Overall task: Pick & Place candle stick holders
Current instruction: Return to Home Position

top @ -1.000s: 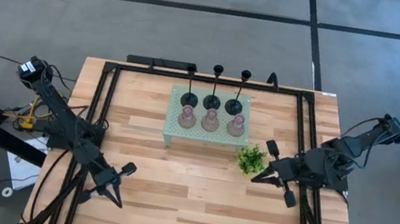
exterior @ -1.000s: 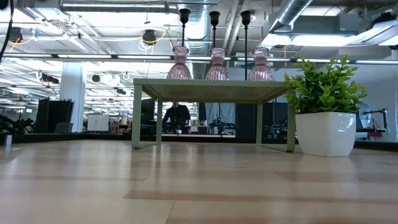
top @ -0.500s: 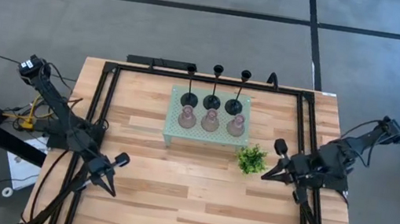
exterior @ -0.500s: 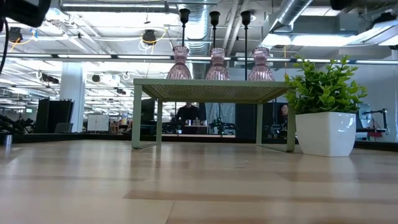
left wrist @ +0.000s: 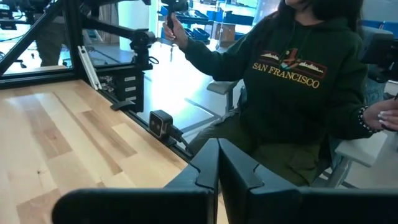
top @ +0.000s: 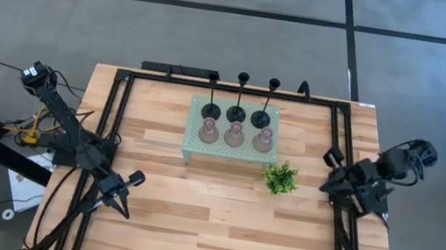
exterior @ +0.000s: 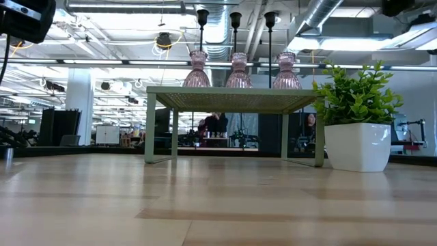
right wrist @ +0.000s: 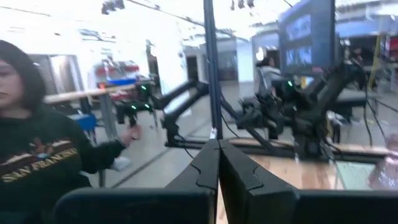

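Tabletop [top: 190,227] of pale wood carries a green shelf [top: 189,145] at its back middle, and all six candle holders stand on that shelf. Three black holders [top: 236,114] with thin stems line the shelf's far side. Three pink holders [top: 234,134] sit in a row just in front of them, one before each black one. From table height all six stand upright, the pink ones evenly spaced.

A small plant [top: 281,178] in a white pot stands on the table just beside the shelf's right front corner.

The left gripper [top: 122,206] hangs over the table's left front part, well apart from the shelf. Its wrist view shows the two fingers pressed together with nothing between them. The right gripper [top: 331,170] is at the table's right edge, beyond the plant, with its fingers likewise closed and empty.

A person [left wrist: 292,81] in a dark hooded top sits beside the table, one arm stretched out.
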Motion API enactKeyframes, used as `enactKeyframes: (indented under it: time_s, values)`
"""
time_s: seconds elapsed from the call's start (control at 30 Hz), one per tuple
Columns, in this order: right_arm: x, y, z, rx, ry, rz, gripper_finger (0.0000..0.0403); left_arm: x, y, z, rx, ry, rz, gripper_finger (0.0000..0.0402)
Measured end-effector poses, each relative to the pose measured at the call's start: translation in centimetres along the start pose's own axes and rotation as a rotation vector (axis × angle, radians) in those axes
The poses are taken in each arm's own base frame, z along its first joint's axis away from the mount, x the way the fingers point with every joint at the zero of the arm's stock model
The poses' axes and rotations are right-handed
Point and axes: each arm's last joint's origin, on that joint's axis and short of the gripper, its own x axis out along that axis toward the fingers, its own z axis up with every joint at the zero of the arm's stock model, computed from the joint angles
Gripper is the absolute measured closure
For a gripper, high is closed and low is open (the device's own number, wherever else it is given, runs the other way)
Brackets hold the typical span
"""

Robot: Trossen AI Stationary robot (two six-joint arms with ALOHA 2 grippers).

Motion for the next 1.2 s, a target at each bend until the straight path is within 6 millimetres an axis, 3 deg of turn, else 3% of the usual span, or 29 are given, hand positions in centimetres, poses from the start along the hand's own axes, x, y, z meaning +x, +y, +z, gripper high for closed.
enactKeyframes:
  time_s: [0.2,0.37,0.57,1.2]
  values:
    - [-2.0,-0.1,-0.4,0.003,-0.079,0.076,0.0403,0.0,0.0,0.0,0.0,-0.002,0.0,0.0395]
    - [-1.9,0.0,-0.6,0.006,-0.06,0.104,0.0403,0.0,0.0,0.0,0.0,-0.005,0.0,0.0395]
    - [-1.5,-0.4,-1.5,0.001,-0.048,-0.016,0.0403,0.0,0.0,0.1,0.001,-0.013,-0.001,0.0395]
    - [0.1,-0.8,-7.5,0.0,0.078,-0.036,0.0403,0.0,0.0,0.1,0.0,-0.016,-0.001,0.0395]
